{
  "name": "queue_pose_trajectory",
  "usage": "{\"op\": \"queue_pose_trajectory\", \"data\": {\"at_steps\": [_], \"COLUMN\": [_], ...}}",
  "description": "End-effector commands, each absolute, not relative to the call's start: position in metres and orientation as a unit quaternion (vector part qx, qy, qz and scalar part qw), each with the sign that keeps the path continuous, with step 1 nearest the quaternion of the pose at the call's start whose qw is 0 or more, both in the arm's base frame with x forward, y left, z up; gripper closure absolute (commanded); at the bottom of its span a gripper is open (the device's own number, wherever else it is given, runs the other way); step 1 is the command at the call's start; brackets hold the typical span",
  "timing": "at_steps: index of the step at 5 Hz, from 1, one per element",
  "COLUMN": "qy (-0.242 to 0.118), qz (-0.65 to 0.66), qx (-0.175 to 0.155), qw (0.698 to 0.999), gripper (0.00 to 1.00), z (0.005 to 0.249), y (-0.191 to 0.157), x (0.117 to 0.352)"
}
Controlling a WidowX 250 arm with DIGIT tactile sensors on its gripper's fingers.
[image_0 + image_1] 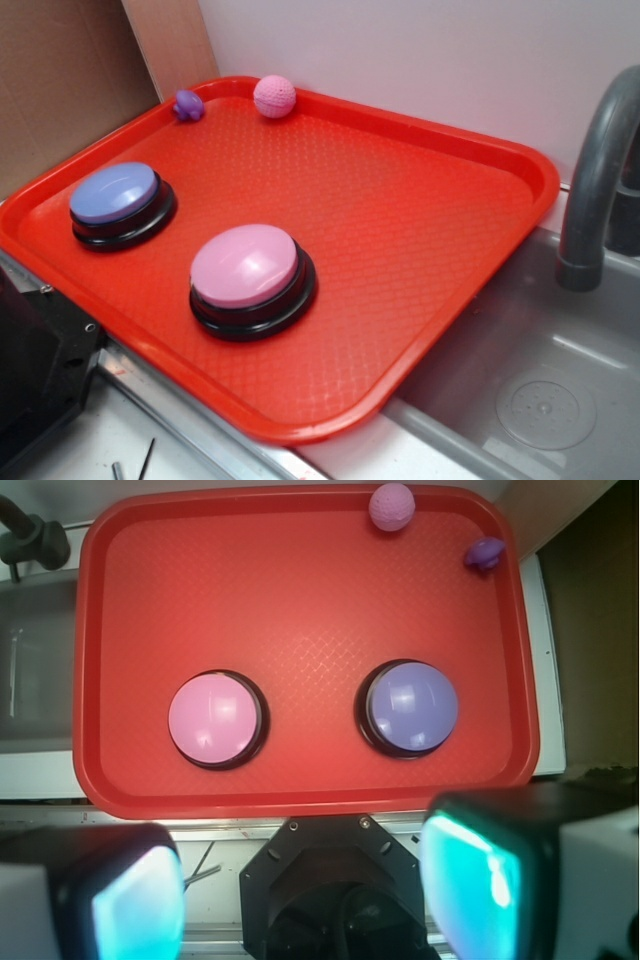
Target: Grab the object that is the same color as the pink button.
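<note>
A small pink ball (274,96) with a bumpy surface rests against the far rim of the red tray (420,230). The wrist view shows this ball (392,506) at the top edge. The big domed pink button (246,266) on a black base sits in the tray's near half, left of centre in the wrist view (214,718). My gripper (310,900) hangs high above the tray's near edge, far from the ball. It is open, its teal pads (475,885) wide apart with nothing between them. The exterior view does not show the gripper.
A blue-lilac domed button (115,193) stands on the tray's left, and a small purple toy figure (188,105) lies in the far left corner. A grey sink (540,390) with a faucet (600,170) is to the right. The black robot base (35,370) sits at the near left.
</note>
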State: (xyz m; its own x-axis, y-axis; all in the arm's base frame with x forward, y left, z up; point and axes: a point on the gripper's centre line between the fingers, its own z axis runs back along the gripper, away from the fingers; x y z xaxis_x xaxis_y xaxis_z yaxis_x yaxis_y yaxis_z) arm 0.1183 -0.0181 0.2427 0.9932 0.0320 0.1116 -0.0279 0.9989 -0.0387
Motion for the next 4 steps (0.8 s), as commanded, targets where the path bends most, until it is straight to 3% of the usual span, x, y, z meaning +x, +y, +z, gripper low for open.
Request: {"op": "queue_pose_trajectory", "data": {"at_steps": [1,3,4], "qy": [-0.056,-0.113,-0.121], "qz": [0.015,-0.039,-0.05], "qx": [-0.019,-0.006,0.008], "qw": [0.998,0.993,0.991], "gripper": [0.0,0.0,0.0], "z": [0.243,0.234,0.225], "y": [-0.018,-0.003,0.008], "x": [0.118,0.138,0.157]}}
